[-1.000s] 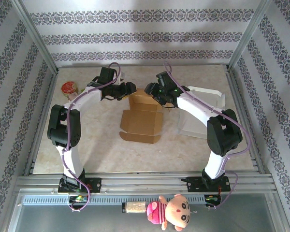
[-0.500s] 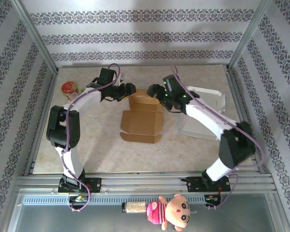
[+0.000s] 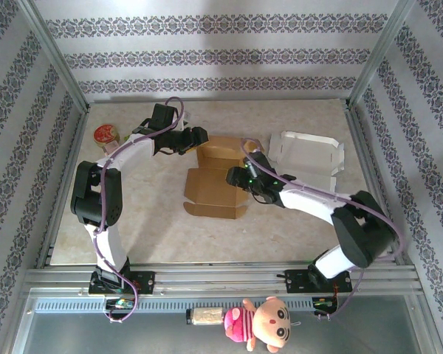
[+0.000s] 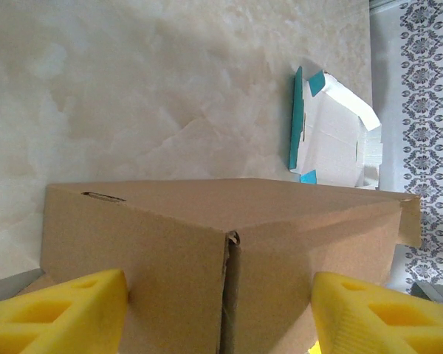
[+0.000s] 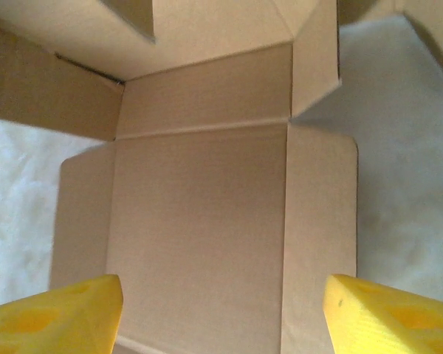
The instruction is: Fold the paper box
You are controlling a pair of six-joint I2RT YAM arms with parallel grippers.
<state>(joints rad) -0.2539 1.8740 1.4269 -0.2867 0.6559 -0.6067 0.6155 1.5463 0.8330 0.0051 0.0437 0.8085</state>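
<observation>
1. The right arm has swung in from the far right side of the paper box [image 3: 220, 153] and dropped toward us. The right gripper [image 3: 235, 177] now sits low over the box's lid flap [image 3: 215, 190], which lies flat on the table [image 3: 155, 221].
2. That claw is spread wide and holds nothing. Its wrist view looks straight down at bare cardboard between the two yellow fingers, with side tabs sticking out left and right.
3. My guess is it has stopped fiddling with the side wall and is lining up to lift the lid, so the closing fold isn't done yet.
4. Further back, the box body stands mid-table with its walls up.
5. The left gripper [image 3: 201, 137] hasn't budged from the box's far-left corner. Its fingers are parted against the side wall, probably bracing it, though I can't tell if they touch.
6. A white box [image 3: 308, 151] sits open at the far right, uncovered now that the arm has moved.
</observation>
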